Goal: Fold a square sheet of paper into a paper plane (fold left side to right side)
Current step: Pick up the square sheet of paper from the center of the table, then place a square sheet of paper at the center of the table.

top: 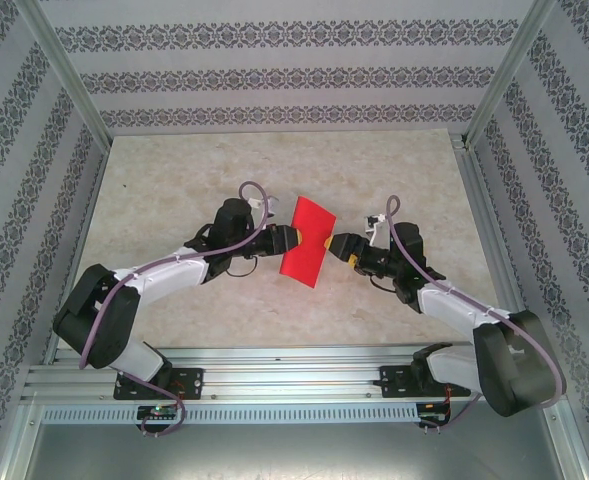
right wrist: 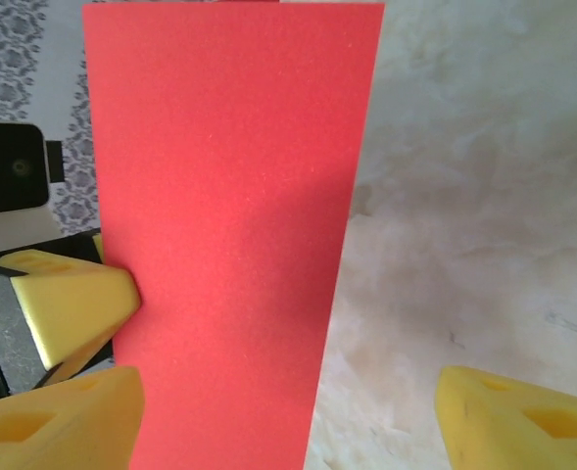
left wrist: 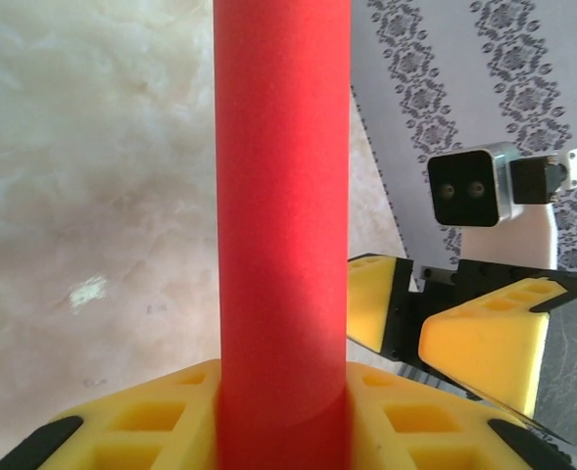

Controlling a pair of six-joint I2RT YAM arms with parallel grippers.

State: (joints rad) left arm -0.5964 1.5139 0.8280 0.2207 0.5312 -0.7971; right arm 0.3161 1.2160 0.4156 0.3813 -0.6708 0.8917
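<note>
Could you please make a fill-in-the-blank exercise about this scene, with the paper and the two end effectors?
The sheet of paper is ____ in colour. Of the left end effector and the right end effector, only the ____ one grips it. The fingers of the right end effector are ____.
Missing words: red; left; yellow.

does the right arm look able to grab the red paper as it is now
Probably yes. The right gripper is open right beside the sheet of paper, whose free edge sits between its fingers in the right wrist view, with nothing blocking. The left gripper grips the far edge only.
</note>
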